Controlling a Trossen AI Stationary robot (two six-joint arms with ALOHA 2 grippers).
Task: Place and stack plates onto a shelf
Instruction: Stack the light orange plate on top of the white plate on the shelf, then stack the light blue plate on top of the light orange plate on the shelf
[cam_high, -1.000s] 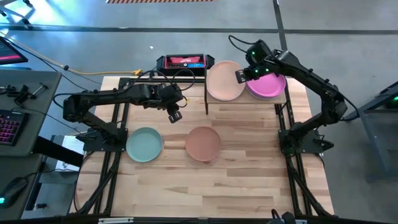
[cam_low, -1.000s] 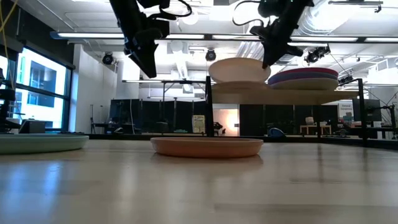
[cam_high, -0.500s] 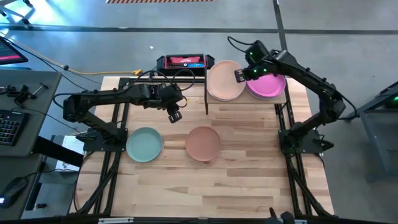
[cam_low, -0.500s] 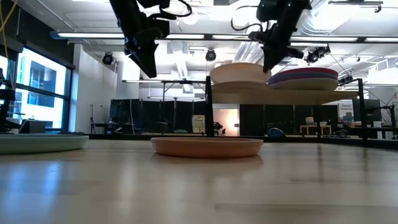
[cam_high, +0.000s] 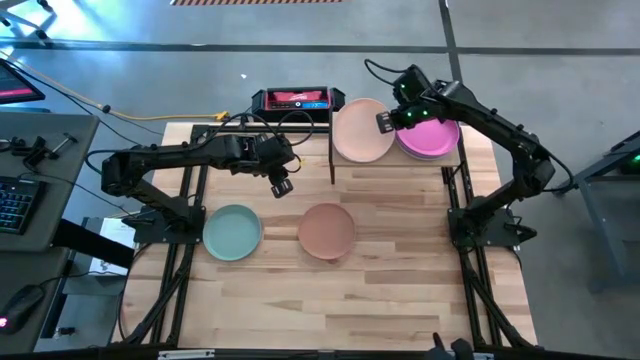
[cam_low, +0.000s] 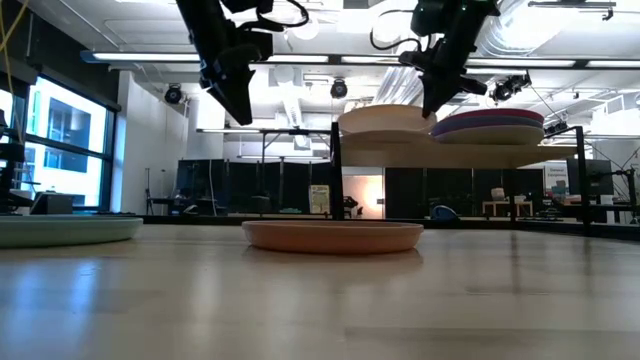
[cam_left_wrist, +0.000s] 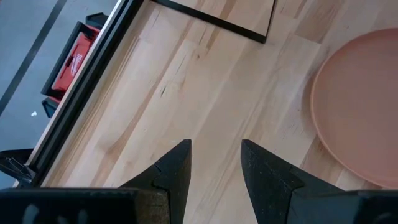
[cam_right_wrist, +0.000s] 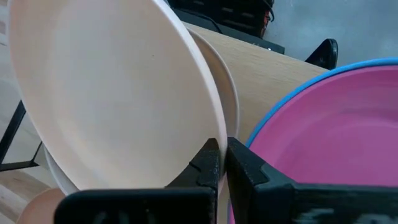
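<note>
We see a peach plate (cam_high: 360, 130) in our black right claw (cam_high: 384, 121), a pink plate (cam_high: 432, 137) rimmed blue just beside it, and mint (cam_high: 232, 231) and terracotta (cam_high: 327, 229) plates near our black left claw (cam_high: 281, 186).

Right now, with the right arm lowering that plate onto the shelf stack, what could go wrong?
1. The right gripper pinches only the rim of the cream plate, which sits tilted over the plate below; let go now, it may land off-centre or slide.
2. The pink stack is close beside it; pulling back could nudge that.
3. The left gripper hangs open over bare table near the shelf post.
</note>
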